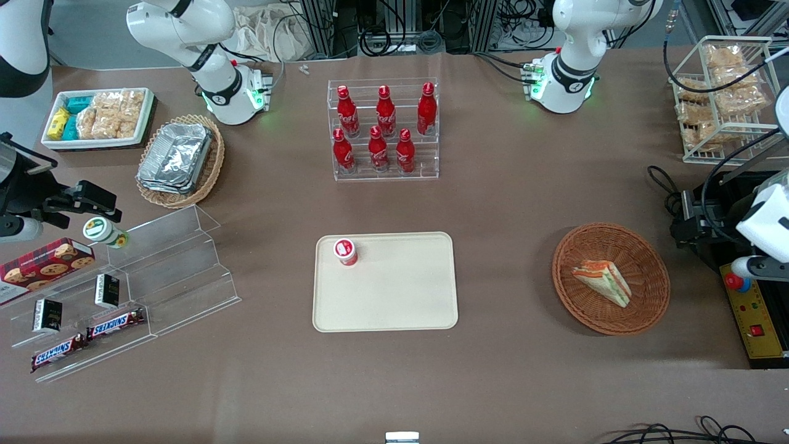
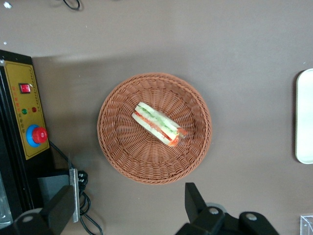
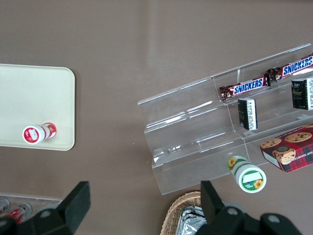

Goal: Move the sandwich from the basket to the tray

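- The sandwich (image 1: 603, 282) lies in the basket (image 1: 647, 311), close to its middle and flat on the weave. Its long side runs from about 10 o'clock to 4 o'clock in the front view.
- Orange and green filling shows along its cut face.
- The basket sits on the brown table (image 1: 505, 203) at 3 o'clock from the tray (image 1: 394, 302), well apart from it, toward the working arm's end.
- The gripper (image 2: 128, 196) hangs above the table just beside the basket's rim, clear of the sandwich.
- Its fingers (image 2: 194, 198) are spread wide and released, with nothing between them.
- A small red cup with a white lid (image 1: 346, 251) stands on the tray, in its 10 o'clock corner.
- A clear rack of six red bottles (image 1: 383, 129) stands at 12 o'clock from the tray.
- A yellow control box (image 1: 755, 324) with a red button lies at 3 o'clock from the basket, near it.
- A foil container in a tan basket (image 1: 179, 160) sits at 10 o'clock from the tray, toward the parked arm's end.
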### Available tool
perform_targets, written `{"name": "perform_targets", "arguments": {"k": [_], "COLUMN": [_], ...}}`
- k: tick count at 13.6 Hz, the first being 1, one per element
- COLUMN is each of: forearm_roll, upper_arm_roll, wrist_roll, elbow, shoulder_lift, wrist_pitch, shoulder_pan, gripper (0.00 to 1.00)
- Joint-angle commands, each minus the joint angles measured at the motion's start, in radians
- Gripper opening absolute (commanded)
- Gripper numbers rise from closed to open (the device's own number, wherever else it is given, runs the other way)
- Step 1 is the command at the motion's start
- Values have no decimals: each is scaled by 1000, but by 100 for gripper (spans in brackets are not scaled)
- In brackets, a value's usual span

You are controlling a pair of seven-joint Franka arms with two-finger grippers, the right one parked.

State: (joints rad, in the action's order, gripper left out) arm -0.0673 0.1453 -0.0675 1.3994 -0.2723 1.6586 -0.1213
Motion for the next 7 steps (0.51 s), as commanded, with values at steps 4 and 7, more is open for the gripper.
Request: {"name": "perform_targets", "arguments": {"k": [4, 7], "forearm_roll": [9, 15], "upper_arm_roll": [-33, -35], "wrist_roll": [21, 138], "elbow": [200, 279], "shoulder_lift": [79, 71], "wrist_pitch": [159, 263], "shoulder_pan": [-6, -6], "gripper": [100, 100]}}
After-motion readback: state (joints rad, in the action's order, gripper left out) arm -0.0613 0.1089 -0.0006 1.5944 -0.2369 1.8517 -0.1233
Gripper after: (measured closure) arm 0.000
